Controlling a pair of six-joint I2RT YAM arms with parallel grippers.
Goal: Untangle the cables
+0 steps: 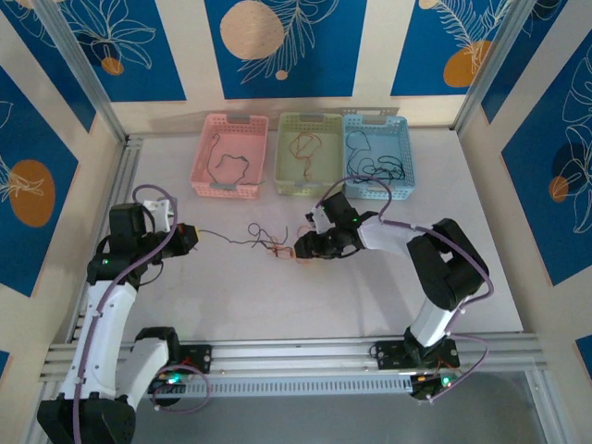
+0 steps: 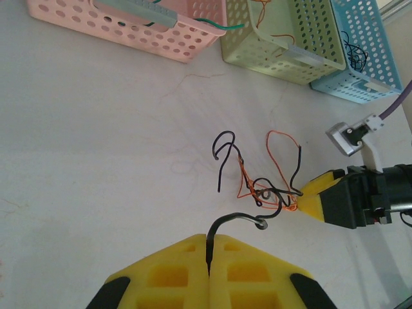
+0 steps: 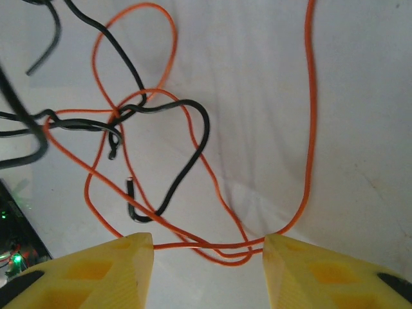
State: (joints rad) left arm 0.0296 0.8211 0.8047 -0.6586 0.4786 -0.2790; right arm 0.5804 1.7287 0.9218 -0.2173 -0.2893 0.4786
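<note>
Your left gripper is clenched on a black cable, well left of the green basket. The knotted cables lie on the table in front of that basket. Your right gripper is released, its jaws astride loops of orange cable. Closing here likely pinches two strands at once, and pulling would then cinch the knot tighter.

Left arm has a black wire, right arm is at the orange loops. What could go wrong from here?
1. The left gripper pinches the black cable near its end, so a pull could slip it free.
2. The right gripper stands open around two orange cable strands. Closing may trap both and tighten the knot instead of loosening it.
</note>
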